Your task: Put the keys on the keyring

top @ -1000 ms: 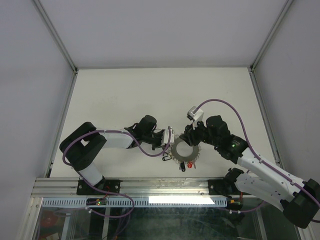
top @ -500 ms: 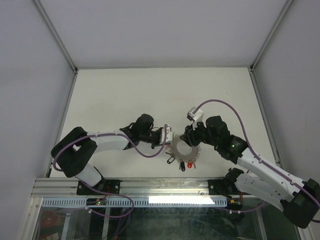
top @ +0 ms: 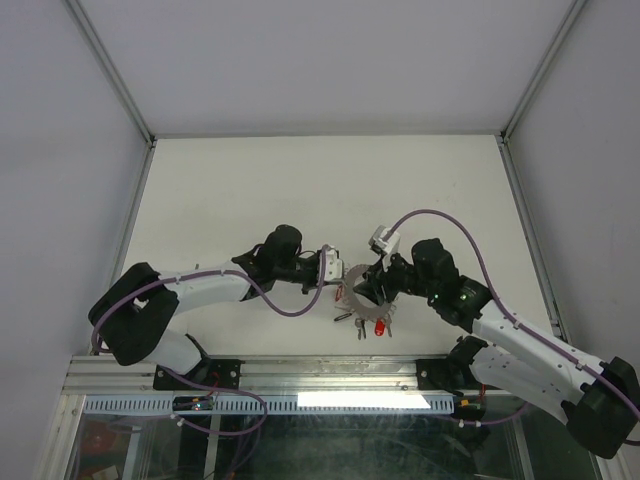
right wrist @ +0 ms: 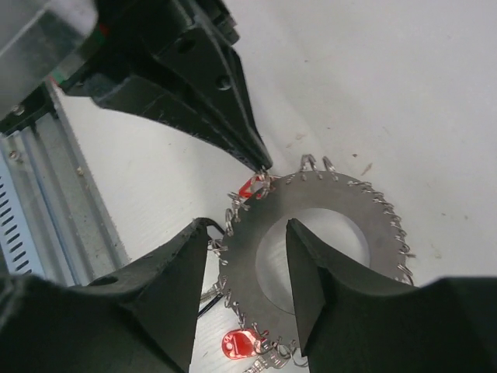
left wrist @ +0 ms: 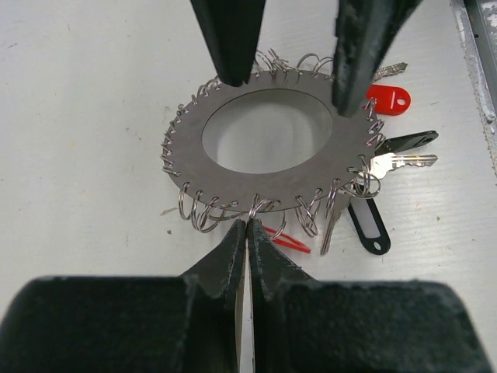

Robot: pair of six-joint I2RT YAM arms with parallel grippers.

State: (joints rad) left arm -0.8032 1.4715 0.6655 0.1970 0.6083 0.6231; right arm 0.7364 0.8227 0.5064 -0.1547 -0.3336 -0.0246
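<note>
Where the fixed overhead camera looks down, the keyring [top: 360, 315] is held up above the white tabletop [top: 300, 180], near its front edge and between the two arms. The left arm [top: 210, 285] extends to it from the left and the right arm [top: 500, 325] from the right, and both pairs of jaws meet at the ring. A red-headed key [top: 381, 328] hangs at the ring's near side.

In the left wrist view the ring is a flat grey disc with an oval hole, and small wire loops [left wrist: 198, 214] are threaded all round its rim. The left jaws are pressed fully together. Their fingertips [left wrist: 235, 237] pinch one loop on the near rim. A thin red sliver [left wrist: 286, 241] lies just beside them. A black-headed key [left wrist: 408, 142], a plain silvery key [left wrist: 400, 161] and a black tag [left wrist: 369, 225] fan out on the ring's right side.

In the right wrist view the right jaws stand well apart, holding nothing. One finger [right wrist: 175, 287] is outside the rim and the other is over the hole, with the ring's band between them. The left arm's black fingertips come in from the upper left onto a rim loop. An aluminium rail [right wrist: 31, 194] runs along the left.
</note>
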